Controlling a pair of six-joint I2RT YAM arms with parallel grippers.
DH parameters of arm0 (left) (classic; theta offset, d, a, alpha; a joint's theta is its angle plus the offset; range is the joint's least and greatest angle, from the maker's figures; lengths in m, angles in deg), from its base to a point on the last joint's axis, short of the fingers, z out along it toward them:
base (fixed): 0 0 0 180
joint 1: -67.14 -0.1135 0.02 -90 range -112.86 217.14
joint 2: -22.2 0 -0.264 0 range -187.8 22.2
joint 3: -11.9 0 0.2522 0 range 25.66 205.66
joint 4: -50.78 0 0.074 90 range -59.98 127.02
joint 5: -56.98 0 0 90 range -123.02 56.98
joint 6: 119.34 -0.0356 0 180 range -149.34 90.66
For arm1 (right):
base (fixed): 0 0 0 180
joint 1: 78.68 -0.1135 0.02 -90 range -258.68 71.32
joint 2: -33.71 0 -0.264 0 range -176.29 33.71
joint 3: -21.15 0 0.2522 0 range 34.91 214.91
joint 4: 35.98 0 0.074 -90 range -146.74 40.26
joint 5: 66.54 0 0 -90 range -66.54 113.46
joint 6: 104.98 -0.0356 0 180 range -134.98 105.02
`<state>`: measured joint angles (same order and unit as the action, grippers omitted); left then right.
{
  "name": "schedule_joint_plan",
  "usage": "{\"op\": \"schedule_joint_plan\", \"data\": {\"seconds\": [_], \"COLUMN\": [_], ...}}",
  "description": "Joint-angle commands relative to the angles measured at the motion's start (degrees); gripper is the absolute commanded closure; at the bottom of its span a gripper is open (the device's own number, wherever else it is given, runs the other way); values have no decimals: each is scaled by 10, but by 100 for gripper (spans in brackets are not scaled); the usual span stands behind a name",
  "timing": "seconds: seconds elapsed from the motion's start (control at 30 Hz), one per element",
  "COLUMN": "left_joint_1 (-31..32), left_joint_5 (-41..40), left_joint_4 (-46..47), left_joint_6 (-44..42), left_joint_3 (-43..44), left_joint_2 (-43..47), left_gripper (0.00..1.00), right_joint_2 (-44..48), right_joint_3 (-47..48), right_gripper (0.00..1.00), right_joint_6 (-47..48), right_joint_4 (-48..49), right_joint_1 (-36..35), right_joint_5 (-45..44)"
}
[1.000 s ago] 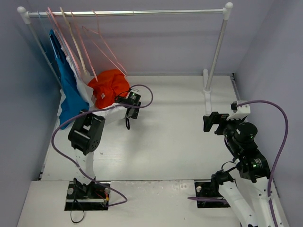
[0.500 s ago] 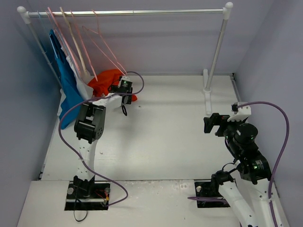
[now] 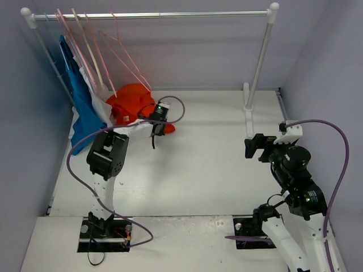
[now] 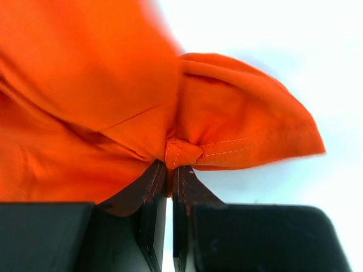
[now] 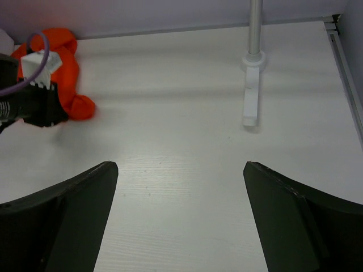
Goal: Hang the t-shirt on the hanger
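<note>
The orange t-shirt (image 3: 130, 101) lies crumpled on the table at the back left, under the rail. In the left wrist view a stitched fold of the t-shirt (image 4: 113, 85) is pinched between the tips of my left gripper (image 4: 170, 169), which is shut on it. From above, the left gripper (image 3: 164, 127) sits at the shirt's right edge. Thin pale-pink hangers (image 3: 127, 55) dangle from the rail above the shirt. On the right, my right gripper (image 5: 180, 165) hovers open over bare table, holding nothing, far from the t-shirt (image 5: 69, 54).
A clothes rail (image 3: 170, 15) spans the back, and its right post (image 3: 259, 62) ends in a white foot (image 5: 251, 93). A blue garment (image 3: 81, 102), a white garment (image 3: 101, 106) and a thicker beige hanger (image 3: 89, 48) hang at the far left. Walls close in both sides.
The left gripper went from open to shut on the t-shirt's hem. It reached into the cloth, then drew back to the right, dragging a fold of the shirt along. The right arm stayed still.
</note>
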<state>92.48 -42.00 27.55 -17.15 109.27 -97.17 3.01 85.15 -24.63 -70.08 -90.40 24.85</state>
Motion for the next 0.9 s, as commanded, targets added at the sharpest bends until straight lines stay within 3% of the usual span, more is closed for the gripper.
{"op": "schedule_joint_plan", "data": {"seconds": [0.0,0.17,0.2,0.23,0.27,0.3,0.33,0.43,0.6,0.73,0.87], "left_joint_1": [116,311,333,350,362,362,361,360,340,271,207], "left_joint_5": [86,76,67,50,40,39,27,-24,-64,-13,11], "left_joint_4": [-58,-104,-110,-118,-131,-137,-142,-166,-201,-167,-114], "left_joint_6": [11,58,66,79,116,138,158,237,346,433,429], "left_joint_3": [-53,-115,-125,-130,-136,-148,-155,-174,-204,-288,-354], "left_joint_2": [92,187,197,216,224,234,254,292,348,395,423], "left_gripper": [100,100,93,71,66,63,54,47,46,46,46], "right_joint_2": [-15,-19,-20,-23,-24,-27,-33,-47,-85,-133,-173], "right_joint_3": [30,40,41,42,42,42,43,43,45,44,47], "right_gripper": [0,0,0,0,0,0,0,0,2,12,20], "right_joint_6": [2,18,28,32,37,42,44,43,33,27,32], "right_joint_4": [52,59,60,61,62,63,64,66,65,65,65], "right_joint_1": [-2,-2,-2,-2,-2,-2,-1,-2,-3,-2,-4], "right_joint_5": [0,-5,-5,-5,-5,-6,-6,4,41,74,106]}}
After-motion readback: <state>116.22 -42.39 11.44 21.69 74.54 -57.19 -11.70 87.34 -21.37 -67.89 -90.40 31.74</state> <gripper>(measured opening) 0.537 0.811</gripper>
